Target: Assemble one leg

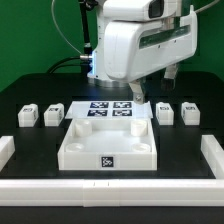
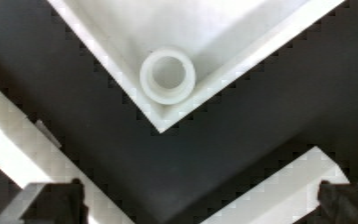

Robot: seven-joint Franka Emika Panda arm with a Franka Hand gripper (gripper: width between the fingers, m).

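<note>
Closest to the lens, a long white bar (image 1: 110, 188) lies along the front of the black table (image 1: 30, 90), smooth and square-edged, with a shorter bar (image 1: 213, 150) at each side. Behind it sits the tray-like piece (image 1: 85, 158), a square of white plastic with raised walls, scooped corners and a small black-and-white tag (image 1: 107, 160) on its front wall. Further back, the marker board (image 1: 108, 108) lies flat.

All four small, blocky white cubes stand on the table, clear of the tray. The first leg (image 1: 27, 116) and second leg (image 1: 52, 115) are on the exterior view's left. The third leg (image 1: 165, 113) and fourth leg (image 1: 188, 110) are on the exterior view's right. None is held.

From outside, the arm's glossy white housing (image 1: 130, 45) hangs near the tray's front corner on the exterior view's right and the fingers show below it.

The wrist view shows them too. The gripper (image 2: 197, 203) has its two dark fingers (image 2: 51, 205) spread wide with nothing between them. It looks down on a pointed corner of the tray (image 2: 176, 25), where a round ring-shaped socket (image 2: 169, 78) sits inside the rim. The legs do not appear in that view.
</note>
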